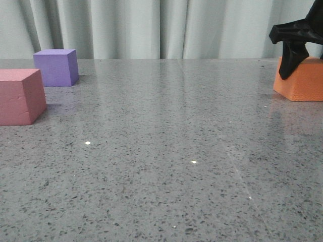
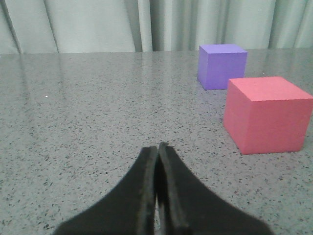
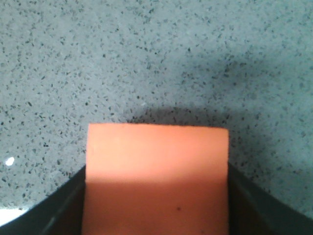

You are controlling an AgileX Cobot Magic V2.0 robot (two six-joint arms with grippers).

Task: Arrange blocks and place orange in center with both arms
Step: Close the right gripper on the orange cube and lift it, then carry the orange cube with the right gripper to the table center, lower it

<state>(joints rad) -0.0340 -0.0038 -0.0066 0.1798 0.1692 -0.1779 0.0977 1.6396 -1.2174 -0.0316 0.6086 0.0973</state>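
On a grey speckled surface (image 1: 166, 151), the right tool (image 1: 291, 60) comes down over the orange cube (image 1: 303, 80) at the far right edge, its fingers (image 3: 254, 205) pressed against both sides of the block. The left tool (image 2: 157, 161), fingers closed together and holding nothing, hovers low over the surface. The pink-red cube (image 2: 266, 115) and the purple cube (image 2: 221, 66) sit close together on the far left, well apart from the orange one.

R fingers (image 1: 291, 68) on orange cube (image 1: 303, 83), far right.
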